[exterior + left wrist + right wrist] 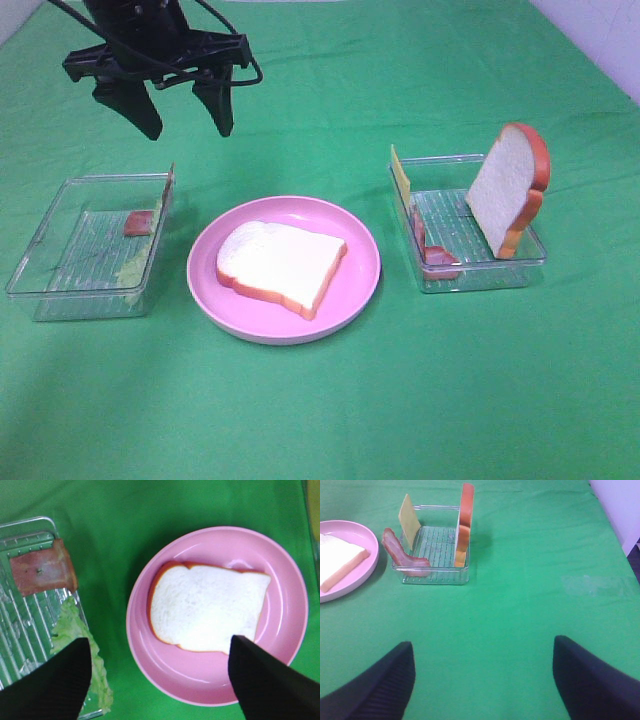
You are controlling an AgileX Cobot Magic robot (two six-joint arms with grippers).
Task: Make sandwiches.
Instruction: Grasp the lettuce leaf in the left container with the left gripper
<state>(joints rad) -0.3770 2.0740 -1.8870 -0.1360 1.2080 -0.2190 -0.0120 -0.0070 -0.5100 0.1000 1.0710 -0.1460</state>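
Observation:
One bread slice (pixel 281 263) lies flat on the pink plate (pixel 362 262); it also shows in the left wrist view (pixel 205 607). A second bread slice (pixel 508 190) stands on edge in the right tray (pixel 480 275), with a cheese slice (pixel 401 177) and a bacon strip (pixel 437 256). The left tray (pixel 60 245) holds lettuce (pixel 75 640) and bacon (pixel 42 570). My left gripper (pixel 186 112) is open and empty, high above the table behind the left tray and plate. My right gripper (pixel 482 680) is open and empty, out of the exterior view.
Green cloth (pixel 320 400) covers the table. A white wall edge (pixel 620 510) lies at the far right. The right tray (pixel 437 555) with its bread slice (pixel 465 525), cheese (pixel 407 517) and bacon (pixel 400 552) stands well ahead of my right gripper.

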